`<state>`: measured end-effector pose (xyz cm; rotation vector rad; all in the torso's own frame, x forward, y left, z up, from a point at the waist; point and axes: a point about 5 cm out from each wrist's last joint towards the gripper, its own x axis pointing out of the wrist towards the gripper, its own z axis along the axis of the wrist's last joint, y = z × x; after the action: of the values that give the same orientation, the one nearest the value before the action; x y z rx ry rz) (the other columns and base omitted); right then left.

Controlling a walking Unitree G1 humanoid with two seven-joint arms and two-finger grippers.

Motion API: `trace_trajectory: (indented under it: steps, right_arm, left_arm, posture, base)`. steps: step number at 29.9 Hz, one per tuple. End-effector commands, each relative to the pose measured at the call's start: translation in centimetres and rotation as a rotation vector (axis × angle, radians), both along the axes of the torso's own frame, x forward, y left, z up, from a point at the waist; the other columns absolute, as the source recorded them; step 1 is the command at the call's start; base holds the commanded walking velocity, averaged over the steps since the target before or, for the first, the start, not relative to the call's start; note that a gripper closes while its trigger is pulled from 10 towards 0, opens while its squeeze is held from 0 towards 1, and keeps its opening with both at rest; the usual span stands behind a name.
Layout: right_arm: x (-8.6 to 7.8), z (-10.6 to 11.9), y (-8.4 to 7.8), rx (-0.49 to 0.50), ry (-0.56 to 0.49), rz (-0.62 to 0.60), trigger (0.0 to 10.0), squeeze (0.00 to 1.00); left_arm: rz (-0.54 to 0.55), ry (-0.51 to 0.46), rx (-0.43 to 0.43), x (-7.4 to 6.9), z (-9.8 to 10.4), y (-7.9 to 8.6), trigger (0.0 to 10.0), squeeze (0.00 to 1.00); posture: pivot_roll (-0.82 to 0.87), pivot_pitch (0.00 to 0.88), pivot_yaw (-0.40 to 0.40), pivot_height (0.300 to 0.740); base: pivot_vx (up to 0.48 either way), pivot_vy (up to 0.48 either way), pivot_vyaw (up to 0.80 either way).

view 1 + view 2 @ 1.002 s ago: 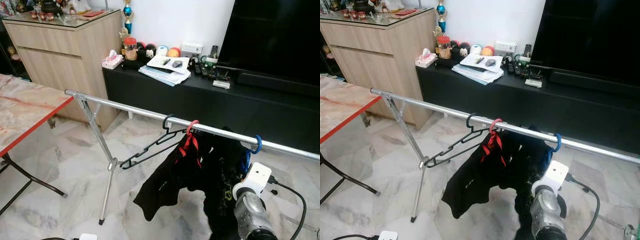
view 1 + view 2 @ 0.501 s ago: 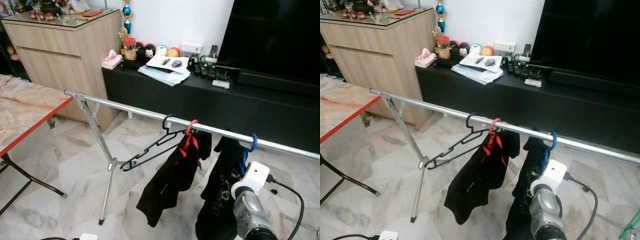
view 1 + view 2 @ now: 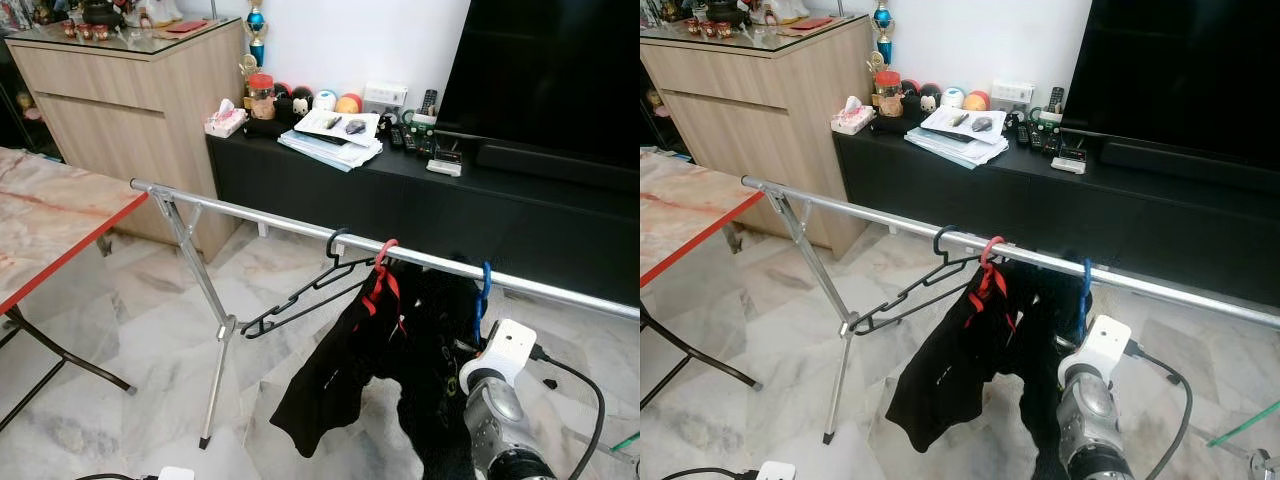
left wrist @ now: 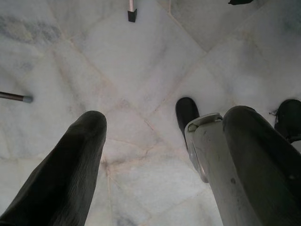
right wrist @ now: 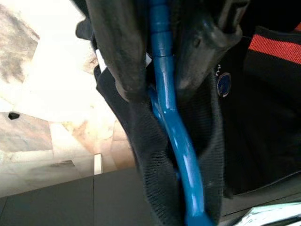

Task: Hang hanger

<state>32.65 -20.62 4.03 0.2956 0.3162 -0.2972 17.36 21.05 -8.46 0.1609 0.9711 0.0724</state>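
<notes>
Marble-floored living room, steel clothes rail in front of black TV console. Right hand clamped tight on blue hanger carrying black garment, hook right at the rail beside red hanger and empty black hanger; left hand idle, spread wide over floor, holding nothing. Best to seat hook fully over rail, check it bears weight, then release slowly.

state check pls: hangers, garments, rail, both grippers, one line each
blue hanger: clamped between the right gripper's fingers, hook up at the rail
right gripper: shut on blue hanger
left gripper: open, idle, pointing at the floor
red hanger: hooked on rail, carrying a black garment
black hanger: hooked on rail, bare, tilted
rail: standing, level
</notes>
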Motion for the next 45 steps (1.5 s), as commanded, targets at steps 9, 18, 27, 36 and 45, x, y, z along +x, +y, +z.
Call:
trace_trajectory:
  steps: [9, 18, 27, 36, 45]
  right_arm:
    - [0.2, 0.3, 0.0, 0.028, -0.033, -0.030, 0.0, 0.00]
    - [0.5, 2.0, -0.7, 0.026, -0.192, -0.099, 0.0, 0.00]
    - [0.3, 2.6, -1.0, 0.005, -0.267, -0.101, 0.0, 0.00]
    - [-0.6, 2.2, -0.9, -0.043, -0.302, -0.074, 0.0, 0.00]
    - [-1.2, 1.5, -0.7, -0.041, -0.285, -0.072, 0.0, 0.00]
  left_arm:
    - [-0.016, 0.037, 0.014, -0.6, -0.3, 0.0, 10.0, 0.00]
    - [-0.020, 0.041, 0.016, -0.9, -0.4, 0.1, 10.0, 0.00]
    - [-0.021, 0.041, 0.016, -1.1, -0.5, 0.1, 10.0, 0.00]
    - [-0.022, 0.043, 0.016, -1.0, -0.5, 0.0, 10.0, 0.00]
    - [-0.024, 0.044, 0.017, -1.0, -0.5, -0.1, 10.0, 0.00]
  posture:
    - [0.02, 0.042, -0.003, 0.740]
    - [0.02, 0.044, -0.004, 0.740]
    - [0.02, 0.046, -0.007, 0.740]
    - [0.01, 0.047, -0.010, 0.740]
    - [0.01, 0.044, -0.010, 0.740]
  base:
    - [0.000, 0.000, 0.00]
    - [0.000, 0.000, 0.00]
    - [0.000, 0.000, 0.00]
    - [0.000, 0.000, 0.00]
    - [0.000, 0.000, 0.00]
